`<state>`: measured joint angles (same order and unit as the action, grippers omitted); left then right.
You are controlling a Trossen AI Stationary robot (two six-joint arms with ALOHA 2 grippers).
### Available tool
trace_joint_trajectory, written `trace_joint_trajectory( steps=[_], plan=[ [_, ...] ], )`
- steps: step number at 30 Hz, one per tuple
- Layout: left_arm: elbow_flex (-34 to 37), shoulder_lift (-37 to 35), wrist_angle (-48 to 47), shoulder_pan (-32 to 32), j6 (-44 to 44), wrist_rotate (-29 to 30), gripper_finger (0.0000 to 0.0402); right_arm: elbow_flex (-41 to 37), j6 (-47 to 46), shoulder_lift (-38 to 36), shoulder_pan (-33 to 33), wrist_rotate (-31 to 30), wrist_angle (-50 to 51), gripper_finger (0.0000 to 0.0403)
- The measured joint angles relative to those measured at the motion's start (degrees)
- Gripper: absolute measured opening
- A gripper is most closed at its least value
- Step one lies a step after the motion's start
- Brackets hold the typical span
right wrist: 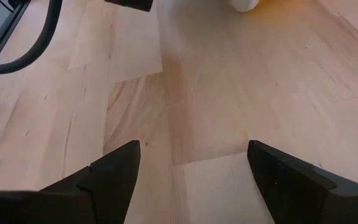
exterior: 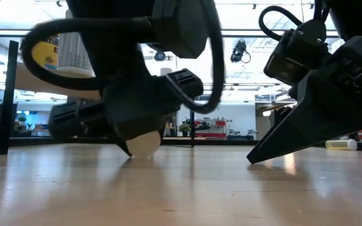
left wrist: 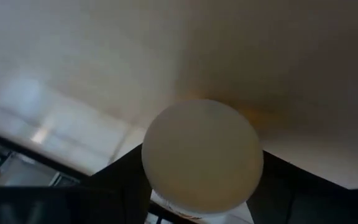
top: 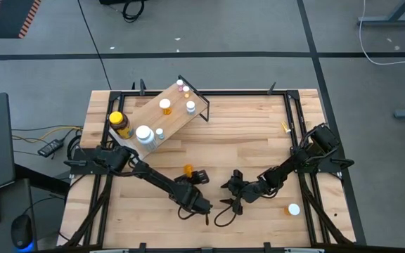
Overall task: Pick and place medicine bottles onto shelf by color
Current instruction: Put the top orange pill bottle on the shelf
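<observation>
Closing in at the front of the table, the left gripper (top: 190, 171) has its dark fingers (left wrist: 114, 186) on either side of an orange vial (top: 188, 169) — the left wrist view is filled by the vial's round white cap (left wrist: 202, 155), seated right between the two fingers, and the low view shows the cap (exterior: 144, 144) down near the tabletop (exterior: 181, 188) under the black gripper body. The jaws stand partly drawn in around that cap; whether they press it or just flank it, I cannot tell.

Just to the right, the right gripper (top: 232, 204) rests low over bare wood, its two fingers (right wrist: 114, 171) spread wide with nothing between them — only butcher-block planks show in the gap. Near the front right corner a lone white-capped bottle (top: 294, 209) lies well apart from both arms; in the low view it shows on its side (exterior: 341, 144).

Farther back, at the far left, sits the shelf (top: 162, 119), a light plywood board on a thin black frame, set at an angle. An amber jar with a yellow lid (top: 118, 123) stands at its near left end, a larger white-capped bottle (top: 144, 133) beside it, a small vial (top: 159, 132) next to that. Up the board, a white-capped orange vial (top: 165, 105), another small bottle (top: 190, 107), and tiny vials (top: 182, 86) at the far end.
</observation>
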<state>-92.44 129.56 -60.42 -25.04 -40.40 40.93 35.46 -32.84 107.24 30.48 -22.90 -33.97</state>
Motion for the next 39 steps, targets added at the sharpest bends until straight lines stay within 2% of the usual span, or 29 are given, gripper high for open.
trace_joint_trajectory(
  steps=[5, 9, 13, 22, 30, 39],
  plan=[
    [-0.97, -0.26, -1.02, 0.07, 4.23, 2.57, 0.0207, 0.02, 0.00, 0.00, -0.02, -0.02, 0.13, 0.0308],
    [-4.17, -0.48, -1.19, 0.23, 9.73, 3.25, 0.0193, 0.02, 0.00, 0.00, -0.02, -0.03, 0.17, 0.0308],
    [-7.79, -0.50, -1.83, 0.26, 14.91, 3.24, 0.0197, 0.02, -0.11, 0.00, -0.02, -0.03, 0.21, 0.0308],
    [-16.76, -0.55, -12.87, 2.16, 34.64, 2.08, 0.0195, 0.07, -0.19, -0.11, 1.00, -0.52, 1.28, 0.0308],
    [-22.91, -1.01, -17.21, 4.89, 38.18, 1.16, 0.0201, 0.07, -0.43, -0.11, 1.06, -0.66, 1.37, 0.0308],
    [-23.39, -11.53, -16.69, 8.31, 44.79, 1.51, 0.0192, 0.04, -0.49, -0.11, 1.77, -1.72, 1.74, 0.0308]
  ],
)
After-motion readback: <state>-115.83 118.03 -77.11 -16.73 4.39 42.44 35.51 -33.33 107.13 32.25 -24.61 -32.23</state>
